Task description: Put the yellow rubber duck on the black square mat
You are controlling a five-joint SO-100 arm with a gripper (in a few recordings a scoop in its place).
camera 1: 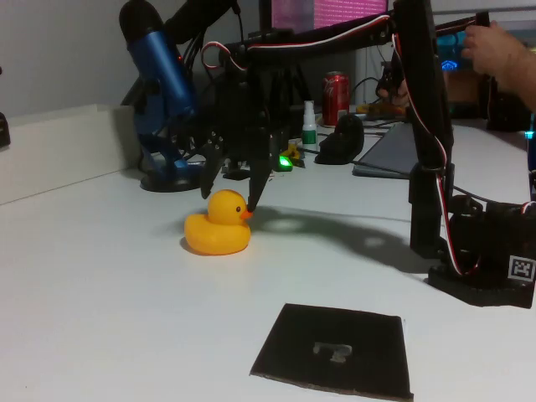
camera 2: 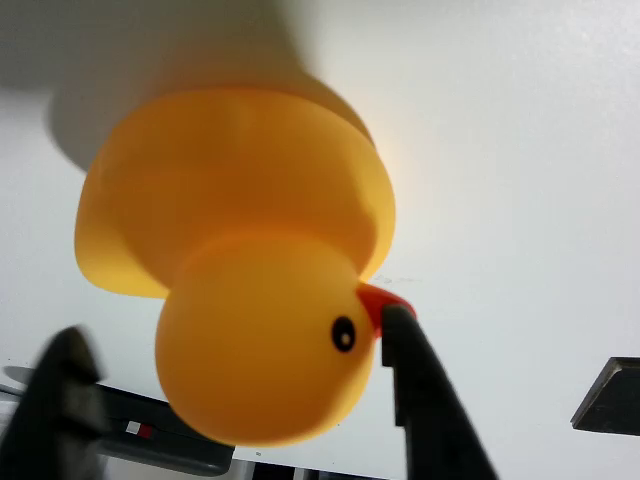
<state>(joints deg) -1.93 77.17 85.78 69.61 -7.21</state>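
Note:
The yellow rubber duck (camera 1: 217,233) sits upright on the white table, beak pointing right in the fixed view. My black gripper (camera 1: 229,198) hangs just over it, open, with one finger on each side of the duck's head. In the fixed view the right fingertip (camera 1: 251,204) is at the orange beak and the left finger ends behind the head. In the wrist view the duck (camera 2: 240,250) looms large, and the gripper (camera 2: 233,330) straddles its head, the right finger (camera 2: 420,390) against the beak. The black square mat (camera 1: 335,347) lies flat near the front edge, right of the duck.
Behind the duck stand a blue microphone (camera 1: 163,75), a red can (camera 1: 336,96), a small bottle (camera 1: 309,126) and a dark object (camera 1: 342,138). The arm's base (camera 1: 481,251) is at the right. A person's hand (camera 1: 502,50) shows at the top right. A dark corner (camera 2: 610,395) sits at the wrist view's right edge.

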